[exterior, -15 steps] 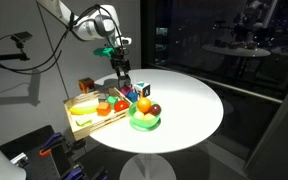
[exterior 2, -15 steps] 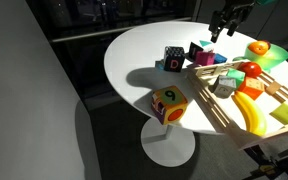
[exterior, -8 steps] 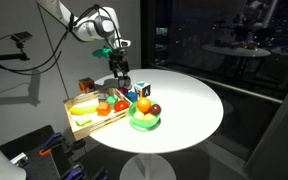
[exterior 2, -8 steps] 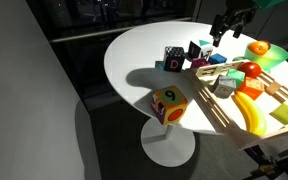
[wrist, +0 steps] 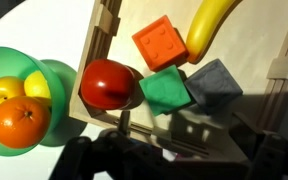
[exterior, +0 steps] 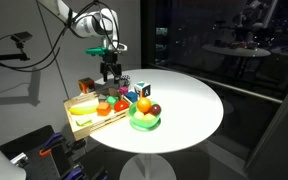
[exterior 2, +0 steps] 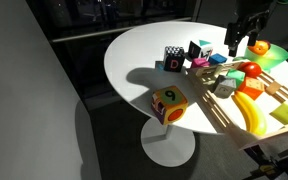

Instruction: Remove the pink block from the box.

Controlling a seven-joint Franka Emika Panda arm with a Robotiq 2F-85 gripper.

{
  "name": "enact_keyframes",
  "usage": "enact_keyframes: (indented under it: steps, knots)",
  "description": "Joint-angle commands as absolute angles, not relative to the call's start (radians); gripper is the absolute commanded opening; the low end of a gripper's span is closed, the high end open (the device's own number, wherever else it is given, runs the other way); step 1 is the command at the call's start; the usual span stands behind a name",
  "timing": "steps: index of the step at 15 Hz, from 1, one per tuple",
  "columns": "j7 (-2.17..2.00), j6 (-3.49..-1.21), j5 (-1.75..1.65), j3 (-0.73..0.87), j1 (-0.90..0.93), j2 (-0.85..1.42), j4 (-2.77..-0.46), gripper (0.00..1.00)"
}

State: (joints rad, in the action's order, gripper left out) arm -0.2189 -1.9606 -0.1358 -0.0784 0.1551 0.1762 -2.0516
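Note:
The box [exterior: 84,123] is a shallow light-wood tray at the table's edge, also seen in an exterior view [exterior 2: 224,112] and the wrist view [wrist: 102,40]. It holds an orange block [wrist: 164,42], a green block [wrist: 166,90], a grey block [wrist: 214,85], a red apple [wrist: 109,82] and a banana [wrist: 214,25]. A small pink block [exterior 2: 203,60] shows at the tray's far end; I cannot tell if it is inside. It is out of the wrist view. My gripper [exterior: 109,70] [exterior 2: 242,42] [wrist: 179,160] hovers above the tray, open and empty.
A round green bowl [exterior: 144,121] [wrist: 54,75] with an orange and a lemon stands beside the tray. A white cube with dark marks [exterior: 142,89], a dark cube [exterior 2: 174,60] and a colourful number cube [exterior 2: 169,103] stand on the round white table [exterior: 189,105].
My gripper has moved sideways from beside the cubes to over the tray and has come a little lower. The pink block has shifted slightly.

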Motion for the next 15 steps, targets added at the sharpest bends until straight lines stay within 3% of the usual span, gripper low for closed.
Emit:
enact_keyframes:
  steps: [1,15]
  knots:
    - [-0.096,-1.872,-0.079,-0.088,0.130,0.135,-2.048,1.00]
    - [0.001,-1.648,-0.024,-0.072,0.097,-0.156,-2.133,1.00]
